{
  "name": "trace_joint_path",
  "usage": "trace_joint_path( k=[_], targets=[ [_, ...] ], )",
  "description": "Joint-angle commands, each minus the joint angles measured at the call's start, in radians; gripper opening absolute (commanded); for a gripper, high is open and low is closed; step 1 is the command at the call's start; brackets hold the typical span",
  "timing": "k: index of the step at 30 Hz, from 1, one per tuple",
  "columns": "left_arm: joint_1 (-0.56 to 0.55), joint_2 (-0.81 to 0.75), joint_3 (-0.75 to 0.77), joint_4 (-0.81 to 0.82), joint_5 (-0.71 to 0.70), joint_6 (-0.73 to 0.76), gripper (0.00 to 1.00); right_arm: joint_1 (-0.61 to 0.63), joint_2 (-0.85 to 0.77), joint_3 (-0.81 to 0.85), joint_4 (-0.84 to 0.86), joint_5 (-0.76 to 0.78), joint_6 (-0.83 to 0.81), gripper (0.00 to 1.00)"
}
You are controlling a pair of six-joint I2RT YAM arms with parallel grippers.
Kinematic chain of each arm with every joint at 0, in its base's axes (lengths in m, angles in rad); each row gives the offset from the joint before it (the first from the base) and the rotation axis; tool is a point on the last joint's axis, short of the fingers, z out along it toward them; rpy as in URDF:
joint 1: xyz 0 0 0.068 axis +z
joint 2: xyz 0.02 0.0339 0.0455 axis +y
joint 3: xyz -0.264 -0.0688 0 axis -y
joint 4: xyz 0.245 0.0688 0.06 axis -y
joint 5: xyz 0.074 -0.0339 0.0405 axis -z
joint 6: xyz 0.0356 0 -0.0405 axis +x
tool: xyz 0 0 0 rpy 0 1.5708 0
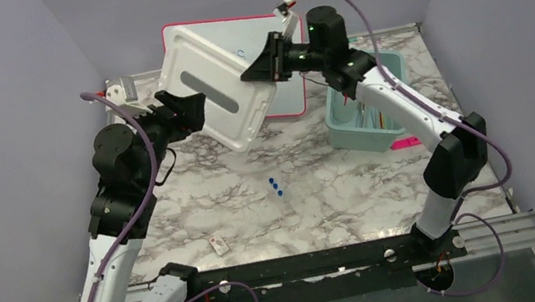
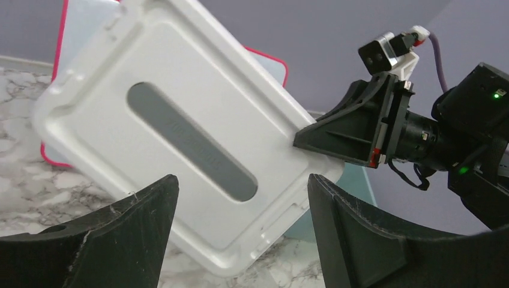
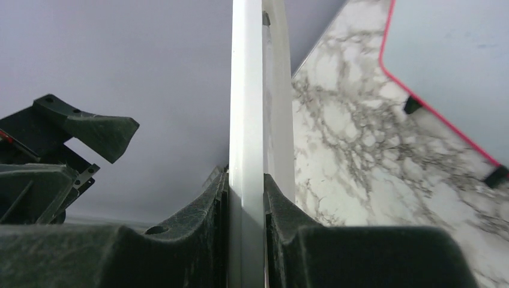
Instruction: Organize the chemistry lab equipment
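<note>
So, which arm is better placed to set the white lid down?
Right: the right end effector clamps the white lid, while the left end effector stands open.

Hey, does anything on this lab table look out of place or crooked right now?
Yes. The white lid hangs tilted in mid-air, pinched at one edge by the right gripper alone; the left gripper is open beside it. The teal bin sits uncovered.

bright even light; near edges seemingly soft
</note>
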Motion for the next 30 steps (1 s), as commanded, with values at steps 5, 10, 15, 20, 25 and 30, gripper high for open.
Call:
trace_joint_path(
  k=[5,10,15,20,25,30],
  targets=[
    [-0.002,0.083,0.089,0.086,0.215,-0.029,0.82,-0.279,-0.292,-0.159,0.064,0.103,0.118,0.01],
    [-0.002,0.153,0.088,0.139,0.312,-0.024,0.82,-0.464,-0.432,-0.279,0.023,0.154,0.218,0.01],
    [-0.006,0.282,0.121,0.153,0.408,-0.045,0.82,-0.602,-0.535,-0.371,-0.070,0.240,0.305,0.01],
    [-0.043,0.442,0.180,0.144,0.457,-0.054,0.82,-0.642,-0.584,-0.432,-0.151,0.353,0.360,0.01],
    [-0.093,0.585,0.221,0.137,0.486,-0.076,0.82,-0.661,-0.635,-0.532,-0.165,0.443,0.404,0.01],
    [-0.130,0.692,0.259,0.146,0.511,-0.068,0.82,-0.670,-0.631,-0.605,-0.161,0.427,0.435,0.01]
  ],
)
